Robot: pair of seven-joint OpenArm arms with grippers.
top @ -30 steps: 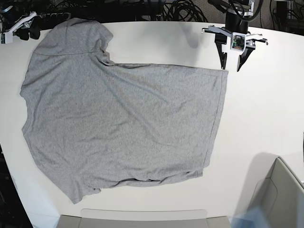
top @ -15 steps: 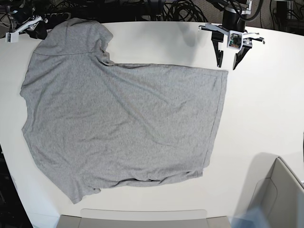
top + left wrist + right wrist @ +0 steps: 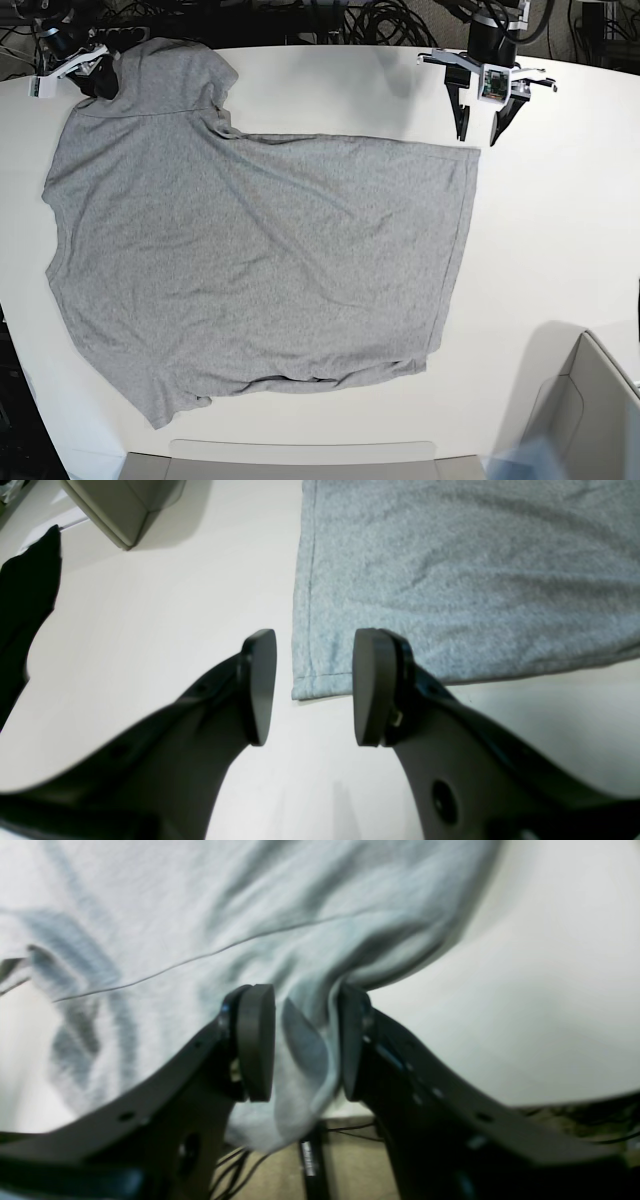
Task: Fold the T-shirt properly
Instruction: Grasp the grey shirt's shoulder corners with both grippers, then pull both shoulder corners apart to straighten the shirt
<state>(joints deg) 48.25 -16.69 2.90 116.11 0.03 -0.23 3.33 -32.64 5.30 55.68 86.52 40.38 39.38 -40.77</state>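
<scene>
The heather-grey T-shirt (image 3: 260,250) lies spread flat on the white table, plain side up, with its hem toward the right. My left gripper (image 3: 479,140) hangs open just behind the far hem corner. In the left wrist view, the left gripper (image 3: 316,645) has its fingers on either side of that corner of the T-shirt (image 3: 450,580) without touching it. My right gripper (image 3: 105,82) sits at the far left sleeve. Seen from the right wrist, the right gripper (image 3: 305,995) stands open with a bunched fold of the T-shirt (image 3: 200,915) between its pads, at the table's edge.
A grey bin (image 3: 600,420) stands at the near right corner and a flat grey tray (image 3: 300,455) along the near edge. Cables lie behind the table. The left wrist view shows a black cloth (image 3: 25,595) and a grey box corner (image 3: 120,510).
My right gripper has moved right from beyond the table's corner onto the sleeve edge. The left gripper has shifted slightly back and to the left above the hem corner.
</scene>
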